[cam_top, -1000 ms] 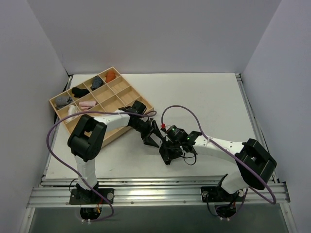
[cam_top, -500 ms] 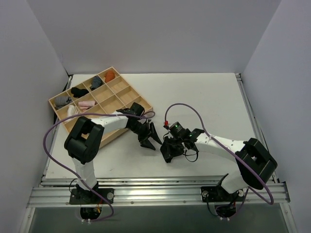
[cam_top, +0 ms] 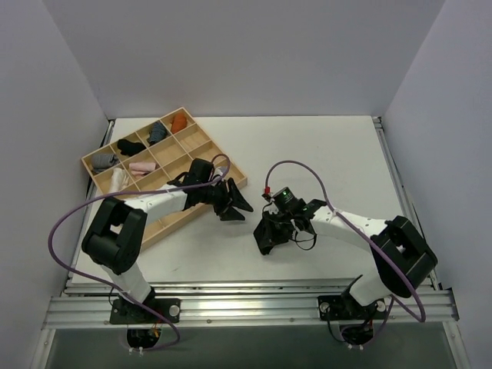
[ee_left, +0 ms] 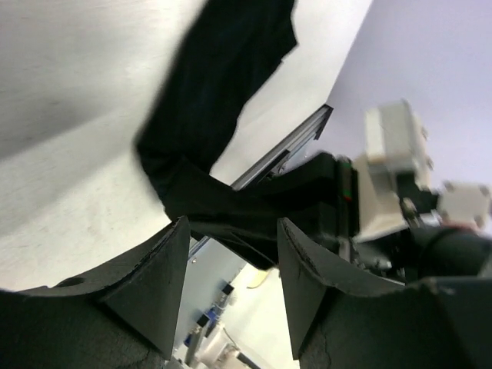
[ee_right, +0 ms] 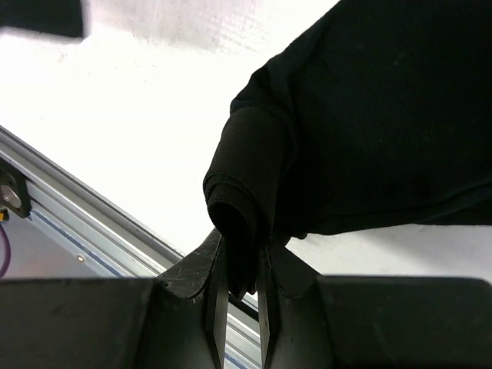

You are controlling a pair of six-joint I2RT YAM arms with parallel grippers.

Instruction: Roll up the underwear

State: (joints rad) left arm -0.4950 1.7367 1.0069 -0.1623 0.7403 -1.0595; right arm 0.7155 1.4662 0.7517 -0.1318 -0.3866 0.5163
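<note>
underwear [ee_right: 384, 115]: plain black, bunched, one edge folded thick; on the white surface [cam_top: 330, 154], right of the tray
right tool [ee_right: 240, 265]: nearly closed, pinching that folded edge
left tool [ee_left: 231, 227]: fingers apart, holding nothing
tray [cam_top: 214, 146]: wooden; grey, black, pink and orange rolled bundles [cam_top: 138, 165] in its far-left compartments

The plain black soft fabric underwear [cam_top: 270, 233] has no pattern and lies on the matte white tabletop [cam_top: 338, 154]. At ten o'clock, the pale wooden compartment tray [cam_top: 201, 142] holds an orange rolled bundle [cam_top: 178, 121], a blue-grey bundle [cam_top: 157, 131], a black bundle [cam_top: 131, 146], a pink bundle [cam_top: 139, 166] and a grey bundle [cam_top: 102, 161]. The looping cable [cam_top: 296, 164] is purple.
</note>
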